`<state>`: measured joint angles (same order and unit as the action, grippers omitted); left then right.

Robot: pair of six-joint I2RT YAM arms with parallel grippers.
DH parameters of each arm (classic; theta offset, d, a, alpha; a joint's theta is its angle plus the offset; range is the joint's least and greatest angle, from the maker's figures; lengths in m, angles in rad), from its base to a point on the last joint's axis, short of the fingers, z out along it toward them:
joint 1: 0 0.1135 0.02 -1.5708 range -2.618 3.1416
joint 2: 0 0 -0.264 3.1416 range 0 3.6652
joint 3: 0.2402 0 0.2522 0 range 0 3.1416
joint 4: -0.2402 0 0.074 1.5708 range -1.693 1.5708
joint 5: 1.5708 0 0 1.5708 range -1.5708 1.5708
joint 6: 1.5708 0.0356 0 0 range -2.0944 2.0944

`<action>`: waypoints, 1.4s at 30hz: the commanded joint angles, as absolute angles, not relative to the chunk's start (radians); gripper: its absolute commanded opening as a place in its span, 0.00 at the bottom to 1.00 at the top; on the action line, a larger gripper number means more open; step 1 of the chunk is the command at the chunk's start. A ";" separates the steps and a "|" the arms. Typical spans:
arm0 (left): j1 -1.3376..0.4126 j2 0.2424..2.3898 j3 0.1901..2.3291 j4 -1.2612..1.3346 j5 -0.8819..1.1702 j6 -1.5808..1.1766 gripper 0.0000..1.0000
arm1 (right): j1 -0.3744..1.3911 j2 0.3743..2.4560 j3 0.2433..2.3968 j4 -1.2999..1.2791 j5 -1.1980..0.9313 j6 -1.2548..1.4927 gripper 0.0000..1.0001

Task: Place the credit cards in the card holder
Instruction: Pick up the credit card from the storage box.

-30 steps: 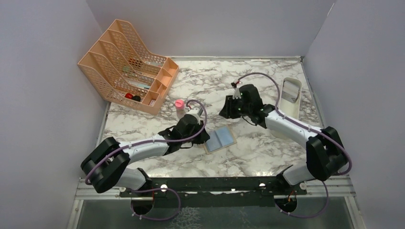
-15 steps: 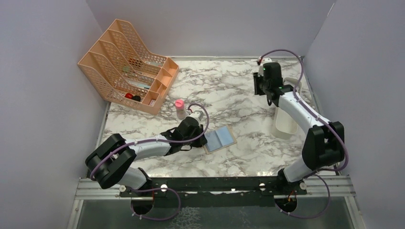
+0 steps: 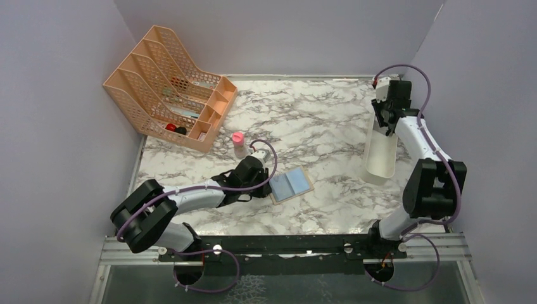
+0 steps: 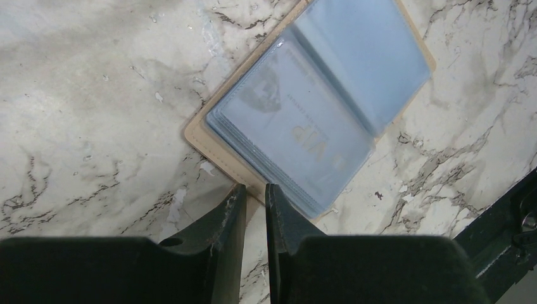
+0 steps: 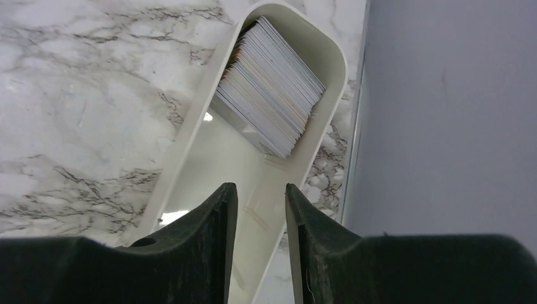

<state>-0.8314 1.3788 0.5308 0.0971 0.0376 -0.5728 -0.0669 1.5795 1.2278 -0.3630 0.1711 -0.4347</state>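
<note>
card holder lies open mid-table, cards sit in the tray at the right
the tan card holder [image 3: 292, 185] lies spread flat on the marble table [image 3: 316, 120], blue sleeves up, with a pale card [image 4: 297, 133] showing through the sleeve nearest the left gripper [image 4: 255, 188]; that gripper sits low at the holder's tan edge, jaws a narrow slit apart, nothing seen between them. the right gripper [image 5: 259, 188] hangs over the long white tray [image 5: 228, 155] by the right wall, jaws parted and empty; the credit cards [image 5: 269, 85] form a packed stack at the tray's far end. a peach file rack [image 3: 168, 85] stands far left, a pink-capped bottle [image 3: 239, 143] just in front of it
</note>
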 commanded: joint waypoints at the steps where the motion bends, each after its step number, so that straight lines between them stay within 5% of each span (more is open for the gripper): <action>1: -0.830 1.375 0.545 0.096 0.077 -0.560 0.21 | -0.105 1.649 1.288 -0.427 0.121 -0.590 0.39; 32: -0.829 1.337 0.638 0.006 0.101 -0.583 0.21 | -0.156 1.856 1.239 -0.231 -0.019 -1.037 0.42; 42: -0.830 1.322 0.632 0.002 0.089 -0.581 0.21 | -0.156 1.907 1.213 -0.096 0.077 -1.085 0.41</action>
<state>-0.8314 1.3392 0.6155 0.0059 0.0937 -0.5827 -0.1524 1.8782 1.2381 -0.1913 0.0444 -1.0424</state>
